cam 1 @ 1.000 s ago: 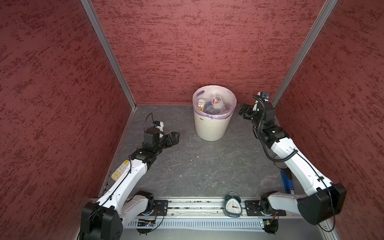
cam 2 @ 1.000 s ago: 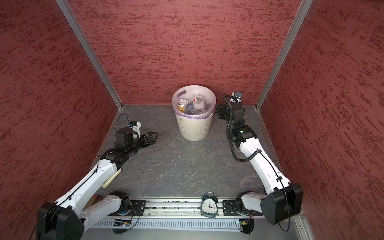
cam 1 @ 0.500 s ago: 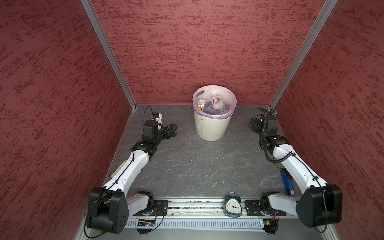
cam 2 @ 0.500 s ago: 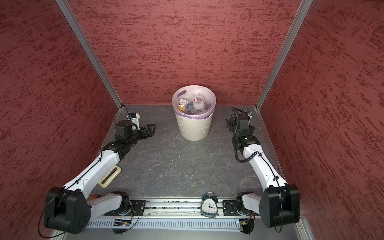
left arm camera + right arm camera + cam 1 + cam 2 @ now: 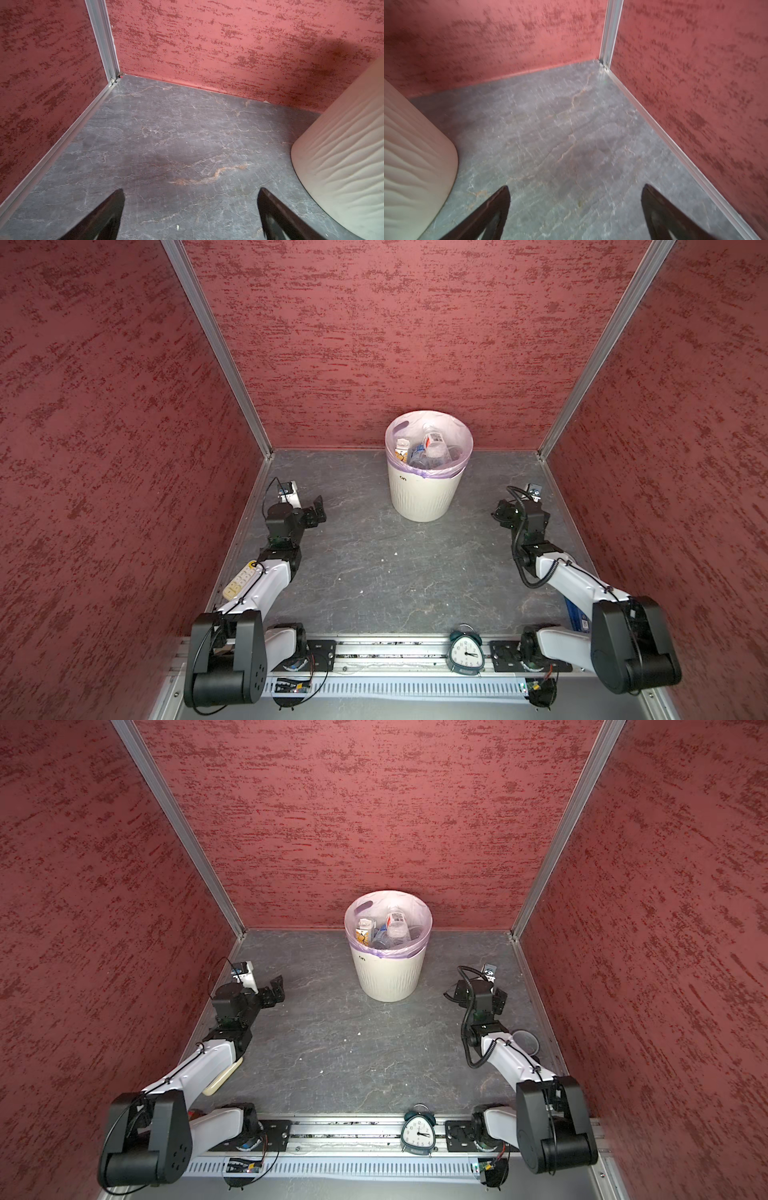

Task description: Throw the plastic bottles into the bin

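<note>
Found clear plastic bottles (image 5: pixel 434 445) heaped in cream, ribbed, tapered bin (image 5: pixel 419 497), lilac-lined, on veined grey tabletop (image 5: pixel 374 572). Found left gripper (image 5: pixel 190 192), right gripper (image 5: pixel 575 190) spread wide, empty.

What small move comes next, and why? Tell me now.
Probably draw both arms back to rest: the left gripper and right gripper are open and empty, bottles lie in the bin, and none plainly shows on the floor.
</note>
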{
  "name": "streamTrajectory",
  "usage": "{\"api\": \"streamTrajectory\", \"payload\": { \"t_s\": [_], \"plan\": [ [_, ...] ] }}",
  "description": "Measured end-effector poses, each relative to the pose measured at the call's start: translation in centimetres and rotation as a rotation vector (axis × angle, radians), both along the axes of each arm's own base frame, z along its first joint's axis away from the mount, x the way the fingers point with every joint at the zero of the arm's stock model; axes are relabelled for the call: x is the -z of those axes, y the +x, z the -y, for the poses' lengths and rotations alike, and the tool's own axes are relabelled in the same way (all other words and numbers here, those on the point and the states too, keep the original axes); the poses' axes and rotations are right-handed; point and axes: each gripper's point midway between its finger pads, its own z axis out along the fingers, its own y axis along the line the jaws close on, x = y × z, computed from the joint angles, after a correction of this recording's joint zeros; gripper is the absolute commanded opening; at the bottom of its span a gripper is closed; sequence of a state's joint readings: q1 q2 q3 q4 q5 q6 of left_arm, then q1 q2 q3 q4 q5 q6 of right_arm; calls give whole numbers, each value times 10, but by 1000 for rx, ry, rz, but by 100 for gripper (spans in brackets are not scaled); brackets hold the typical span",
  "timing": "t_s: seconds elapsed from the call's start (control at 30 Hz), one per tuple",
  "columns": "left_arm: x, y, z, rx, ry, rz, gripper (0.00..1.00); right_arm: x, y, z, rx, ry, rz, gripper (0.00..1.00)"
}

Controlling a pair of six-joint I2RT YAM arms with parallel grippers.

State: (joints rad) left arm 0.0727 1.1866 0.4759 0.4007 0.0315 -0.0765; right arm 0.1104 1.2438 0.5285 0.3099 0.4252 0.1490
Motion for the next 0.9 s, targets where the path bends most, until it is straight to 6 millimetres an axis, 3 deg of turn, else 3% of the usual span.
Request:
{"api": "streamTrajectory", "payload": {
  "t_s": [0.17, 0.4, 0.7, 0.9],
  "plan": [
    [28, 5, -6, 11, -13, -17, 99, 9, 2, -1, -24, -49, 24, 98],
    [63, 9, 7, 101, -40, -29, 99, 20, 12, -9, -90, -98, 60, 98],
    [67, 12, 15, 135, -15, 19, 99, 32, 19, -21, -187, -136, 100, 98],
    [58, 19, 23, 132, 27, 40, 99, 28, 14, -5, -188, -94, 157, 98]
  ]
}}
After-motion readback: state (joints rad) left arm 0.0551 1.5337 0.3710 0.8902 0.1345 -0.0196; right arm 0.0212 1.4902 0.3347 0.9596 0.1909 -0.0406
